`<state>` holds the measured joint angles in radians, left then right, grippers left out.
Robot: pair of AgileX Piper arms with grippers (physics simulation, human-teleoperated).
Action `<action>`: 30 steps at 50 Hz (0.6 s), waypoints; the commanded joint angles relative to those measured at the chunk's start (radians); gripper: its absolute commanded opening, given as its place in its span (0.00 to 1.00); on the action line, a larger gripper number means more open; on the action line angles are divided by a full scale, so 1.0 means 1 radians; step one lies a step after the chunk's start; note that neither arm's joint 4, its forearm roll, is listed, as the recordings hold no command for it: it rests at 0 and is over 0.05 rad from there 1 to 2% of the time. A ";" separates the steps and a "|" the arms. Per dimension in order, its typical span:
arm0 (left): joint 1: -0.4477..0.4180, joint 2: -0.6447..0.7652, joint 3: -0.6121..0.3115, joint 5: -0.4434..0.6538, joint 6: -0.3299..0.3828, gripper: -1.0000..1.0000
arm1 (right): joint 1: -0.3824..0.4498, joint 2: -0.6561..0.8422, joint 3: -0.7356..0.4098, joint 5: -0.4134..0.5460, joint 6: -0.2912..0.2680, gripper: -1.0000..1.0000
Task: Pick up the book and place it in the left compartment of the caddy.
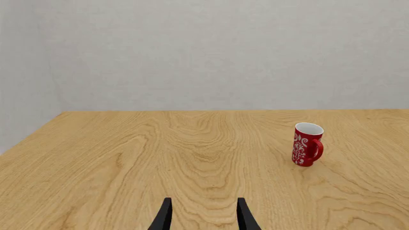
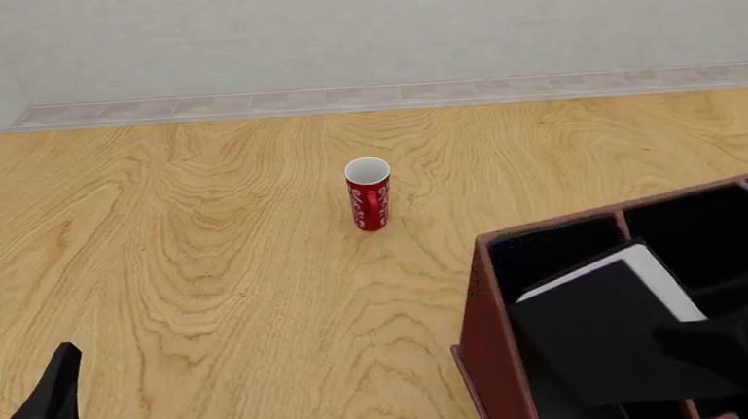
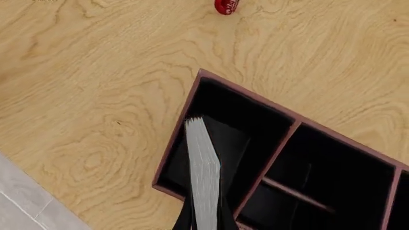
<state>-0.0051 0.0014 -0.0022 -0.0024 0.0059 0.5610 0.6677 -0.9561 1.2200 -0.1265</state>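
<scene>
Your right fingers [image 3: 203,221] are clamped on the book [image 3: 203,172]. In the right wrist view the two dark finger tips sit tight against either side of the white page block at its near end, one on each cover, and the book runs straight out from between them.

The book [image 2: 605,327] hangs over the caddy [image 2: 486,339], tilted, with its far end dipping into the left compartment [image 3: 240,120], the wide undivided section next to the caddy's outer reddish-brown wall. From the front you see the black cover facing sideways with the white page edge along its right side; the right arm's dark body covers the book's lower right corner. I cannot tell whether the book is touching the compartment floor or walls. It lies closer to the outer wall than to the partition on its other side.

Your left fingers [image 1: 204,214] are spread apart with nothing between them, low over bare tabletop [image 2: 195,259] at the near left corner, well away from the caddy.

The red cup [image 2: 368,193] stands upright mid-table, well apart from the caddy and from both arms. It shows in the left wrist view [image 1: 307,144] too, ahead of the left fingers and off to one side.
</scene>
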 commanded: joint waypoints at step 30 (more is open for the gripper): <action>0.000 0.000 -0.002 0.001 0.000 1.00 | -0.145 0.017 0.021 0.000 0.011 0.00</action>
<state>-0.0051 0.0014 -0.0022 -0.0025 0.0059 0.4495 0.6671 -0.9277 1.2200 -0.1366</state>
